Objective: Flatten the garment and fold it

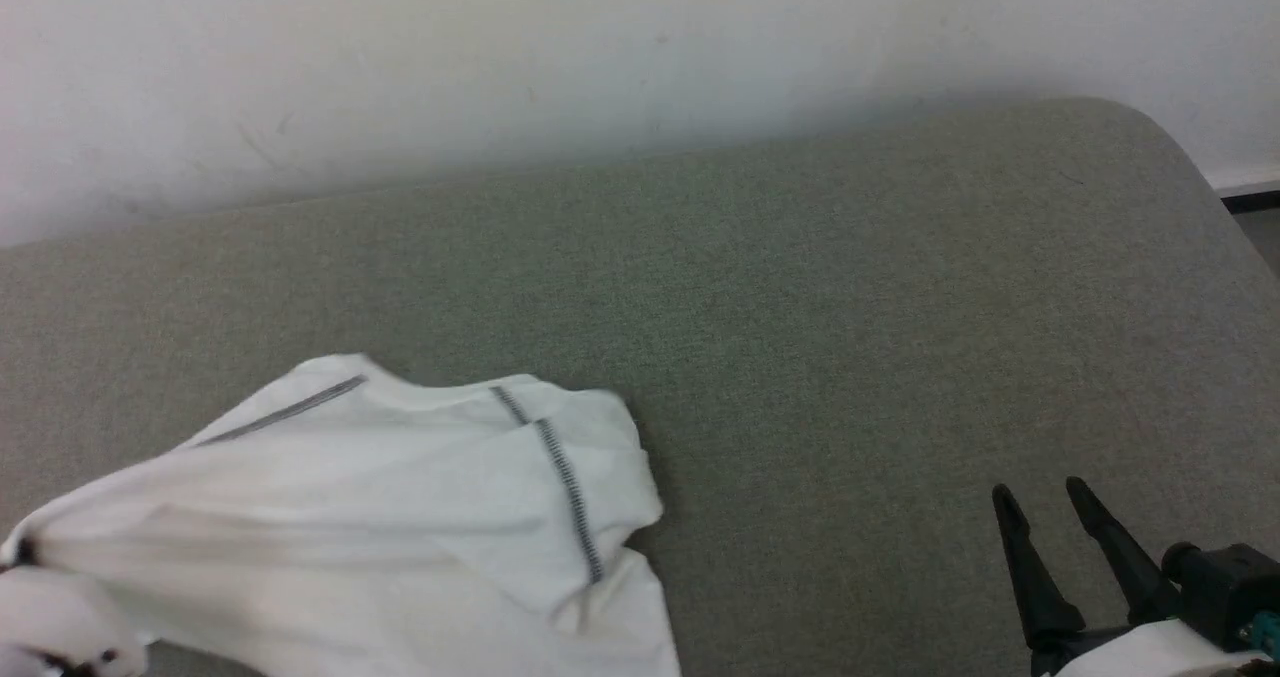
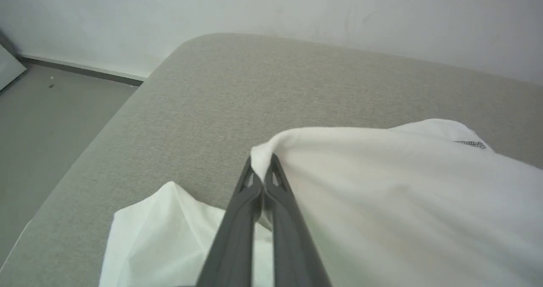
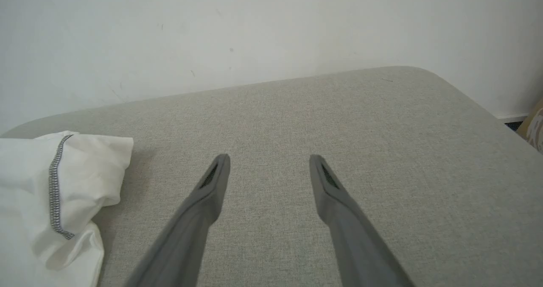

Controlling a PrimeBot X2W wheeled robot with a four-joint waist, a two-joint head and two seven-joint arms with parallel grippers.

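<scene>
Pinching a fold of the garment [image 1: 400, 497], bunched at the near left of the bench [image 1: 850, 307], my left claw [image 2: 263, 168] was clenched, seemingly mid-flattening; my released right claw [image 1: 1038, 489] next needed an opposite edge.

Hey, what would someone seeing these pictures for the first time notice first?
A crumpled white shirt sits at the near left of the grey table, a fold of it pinched in the shut left gripper. The right gripper hovers open above bare table at the near right, clear of the shirt.
</scene>
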